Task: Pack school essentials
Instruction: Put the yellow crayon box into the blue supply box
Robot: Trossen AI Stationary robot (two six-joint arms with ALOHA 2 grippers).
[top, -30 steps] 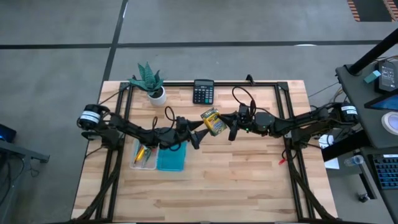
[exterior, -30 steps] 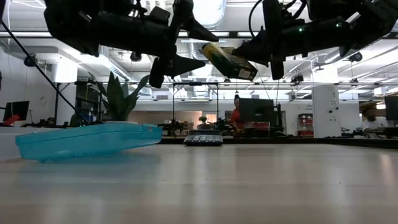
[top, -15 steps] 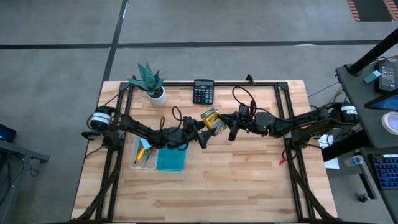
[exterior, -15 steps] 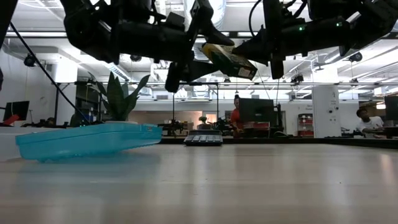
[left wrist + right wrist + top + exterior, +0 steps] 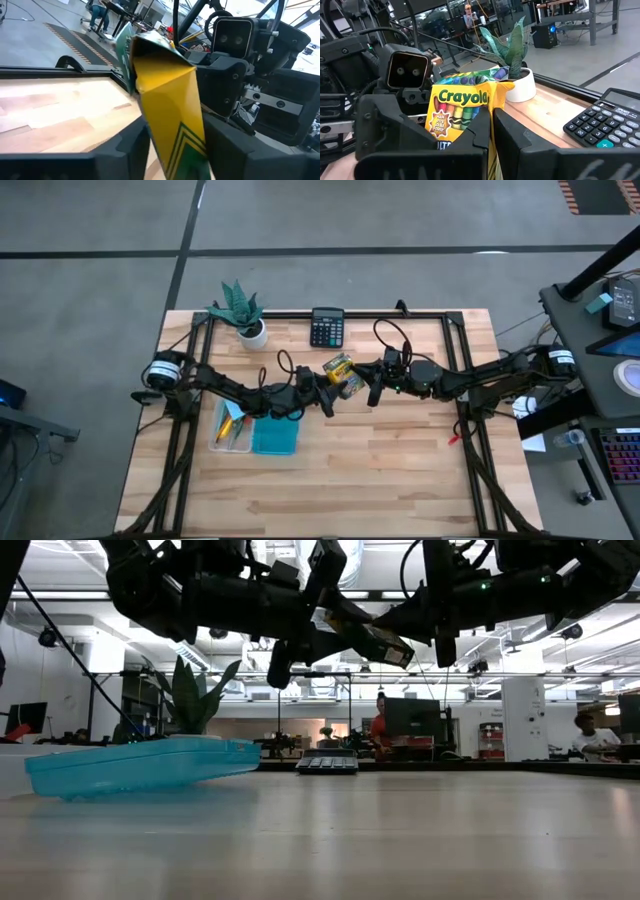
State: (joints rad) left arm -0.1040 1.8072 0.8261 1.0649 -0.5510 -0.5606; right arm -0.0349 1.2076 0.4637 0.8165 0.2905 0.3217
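crayon box held between two end effectors above the worktop

the yellow crayon box (image 5: 342, 374) is a small carton with a green chevron band and, in the right wrist view, the crayola name over a row of printed crayons (image 5: 462, 111). it hangs tilted in the air over the middle of the worktop (image 5: 400, 470), in front of the calculator (image 5: 327, 327).

the right end effector (image 5: 366, 378) grips the box from the right, its fingers closed against the carton. the left end effector (image 5: 327, 387) stands with its fingers partly open on either side of the box's other end, as the left wrist view shows (image 5: 172, 120); whether they press on it cannot be told.

compared with one second ago, the left arm has reached further right: its end effector was short of the box then and now sits around it. the box and the right arm have barely shifted.

the clear box (image 5: 231, 427) and its teal lid (image 5: 275, 435) lie on the worktop below the left arm, near the potted plant (image 5: 243, 312).
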